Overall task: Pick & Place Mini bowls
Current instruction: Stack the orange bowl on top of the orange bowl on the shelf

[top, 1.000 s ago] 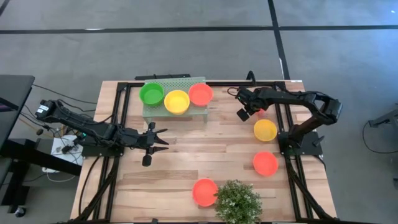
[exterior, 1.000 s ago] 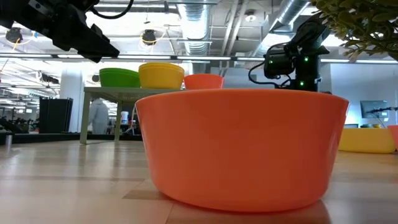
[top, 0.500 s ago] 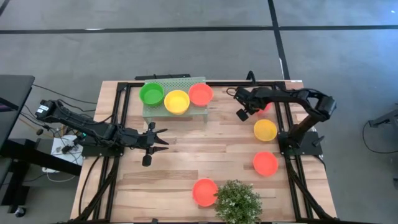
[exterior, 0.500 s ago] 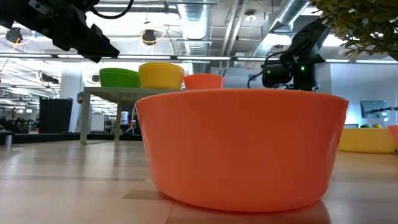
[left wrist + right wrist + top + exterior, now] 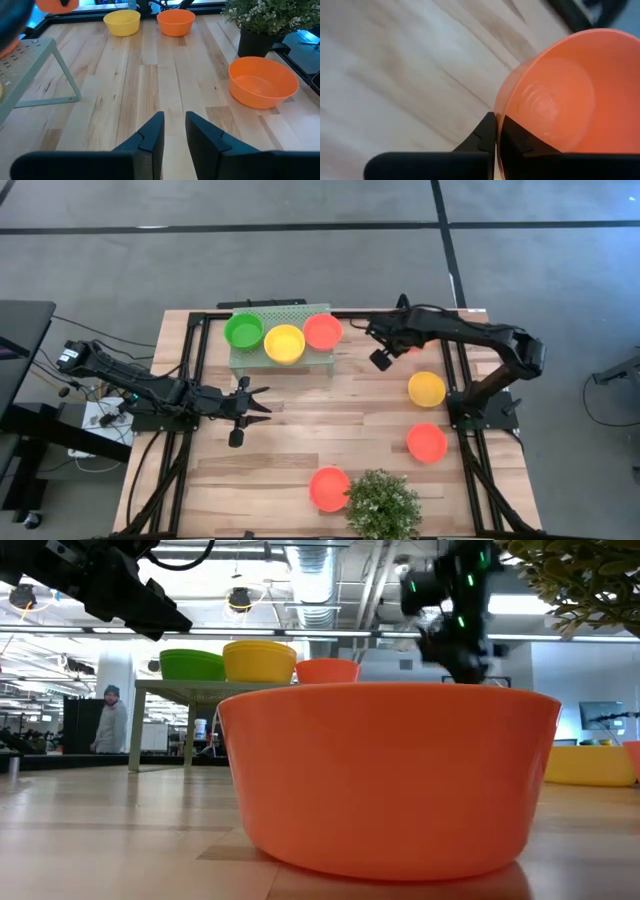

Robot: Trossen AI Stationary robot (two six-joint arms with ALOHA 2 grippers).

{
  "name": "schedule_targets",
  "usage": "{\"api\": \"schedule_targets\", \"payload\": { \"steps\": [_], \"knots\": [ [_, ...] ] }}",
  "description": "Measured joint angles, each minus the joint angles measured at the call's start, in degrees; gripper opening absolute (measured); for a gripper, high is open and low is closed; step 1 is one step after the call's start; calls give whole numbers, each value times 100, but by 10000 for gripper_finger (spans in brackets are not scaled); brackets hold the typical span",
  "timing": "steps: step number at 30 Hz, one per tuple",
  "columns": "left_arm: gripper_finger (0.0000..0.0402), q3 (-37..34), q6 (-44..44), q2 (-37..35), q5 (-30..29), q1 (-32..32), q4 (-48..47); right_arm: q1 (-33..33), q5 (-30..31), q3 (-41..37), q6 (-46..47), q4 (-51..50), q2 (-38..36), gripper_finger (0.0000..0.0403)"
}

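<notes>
right gripper has lifted a red bowl.
pinched shut on its rim, it now swings toward the stand; left gripper waits, slightly open, empty.

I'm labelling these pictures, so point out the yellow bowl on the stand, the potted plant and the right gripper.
yellow bowl [image 5: 284, 343]: high view, centre of its inside.
potted plant [image 5: 381, 505]: high view, middle of the foliage.
right gripper [image 5: 496, 131]: right wrist view, between fingertips pinching an orange bowl's rim.

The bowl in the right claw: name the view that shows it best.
The right wrist view: the red-orange bowl fills it, rim pinched in the right claw. In the high view, only a red sliver shows beside the arm. The low view doesn't clearly show it. The left wrist view can't confirm it.
</notes>
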Motion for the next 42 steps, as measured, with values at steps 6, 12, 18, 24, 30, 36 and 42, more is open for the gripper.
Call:
{"api": "schedule_targets", "payload": {
  "steps": [6,12,18,24,30,36,42],
  "knots": [
    [79,0,0,1,0,0,0,827,20,1602,-123,-256,21,2],
    [79,-2,0,0,0,0,20,1306,153,2715,-341,165,254,1],
    [79,-2,2,2,0,0,72,1631,-349,3532,-1901,86,1135,1],
    [80,-2,2,0,0,0,81,1665,-788,4573,-3260,-224,1985,0],
    [80,-4,2,2,0,0,91,1368,-766,5436,-3633,-671,2584,0],
    [80,-4,2,-6,0,1,92,1032,-784,5577,-3622,-895,2893,0],
    [80,-7,2,-4,0,2,118,940,-921,5580,-3640,-878,3096,1]
  ]
}}
